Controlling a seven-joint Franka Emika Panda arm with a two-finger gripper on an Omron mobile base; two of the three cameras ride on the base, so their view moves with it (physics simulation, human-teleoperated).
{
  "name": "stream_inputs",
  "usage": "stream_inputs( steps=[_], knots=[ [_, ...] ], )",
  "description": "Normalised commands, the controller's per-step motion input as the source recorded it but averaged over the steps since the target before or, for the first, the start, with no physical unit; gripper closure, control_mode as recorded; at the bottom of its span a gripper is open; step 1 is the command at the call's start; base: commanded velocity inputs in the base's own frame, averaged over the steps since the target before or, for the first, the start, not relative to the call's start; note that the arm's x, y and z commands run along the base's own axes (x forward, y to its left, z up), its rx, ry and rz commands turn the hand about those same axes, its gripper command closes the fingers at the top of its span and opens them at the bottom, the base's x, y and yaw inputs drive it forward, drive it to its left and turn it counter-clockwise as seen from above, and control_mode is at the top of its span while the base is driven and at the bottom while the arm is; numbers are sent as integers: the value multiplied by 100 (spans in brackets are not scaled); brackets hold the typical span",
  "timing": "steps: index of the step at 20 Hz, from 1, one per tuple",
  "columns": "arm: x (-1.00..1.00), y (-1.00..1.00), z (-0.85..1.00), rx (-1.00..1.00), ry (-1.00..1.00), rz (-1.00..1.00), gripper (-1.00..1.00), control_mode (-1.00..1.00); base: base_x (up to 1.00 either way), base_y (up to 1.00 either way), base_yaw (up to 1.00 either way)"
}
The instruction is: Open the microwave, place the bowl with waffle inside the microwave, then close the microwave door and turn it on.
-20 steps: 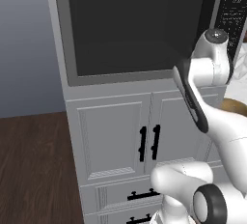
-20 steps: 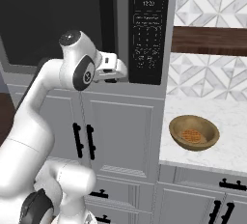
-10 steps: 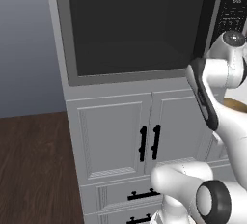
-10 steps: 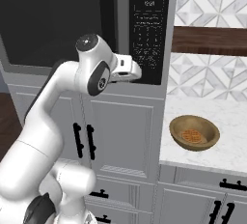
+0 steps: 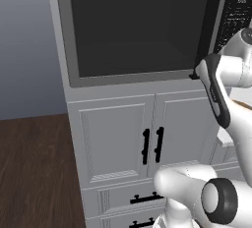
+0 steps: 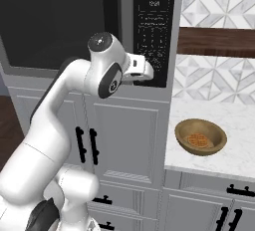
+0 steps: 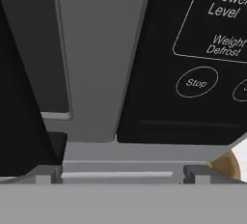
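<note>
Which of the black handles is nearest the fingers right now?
The tall black bar on the microwave door, just above the wrist; the small cabinet handles sit far lower.

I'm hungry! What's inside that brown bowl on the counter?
A round golden waffle lies inside the bowl, flat on its bottom. The part of the bowl's floor under the waffle is covered, so it cannot be seen.

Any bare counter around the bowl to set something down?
Yes: white counter is bare right of and in front of the bowl, and behind it up to the tiled backsplash. Tighter on its left, by the microwave cabinet, where the end effector hangs.
</note>
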Motion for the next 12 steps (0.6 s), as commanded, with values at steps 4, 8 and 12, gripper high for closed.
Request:
stream_inputs(
  steps=[4,8,12],
  knots=[
    [0,0,0,0,-9,-2,-100,-100,0,0,0],
    [0,0,0,0,-11,0,-100,-100,0,0,0],
    [0,0,3,0,-16,0,-100,-100,0,0,0]
  ],
)
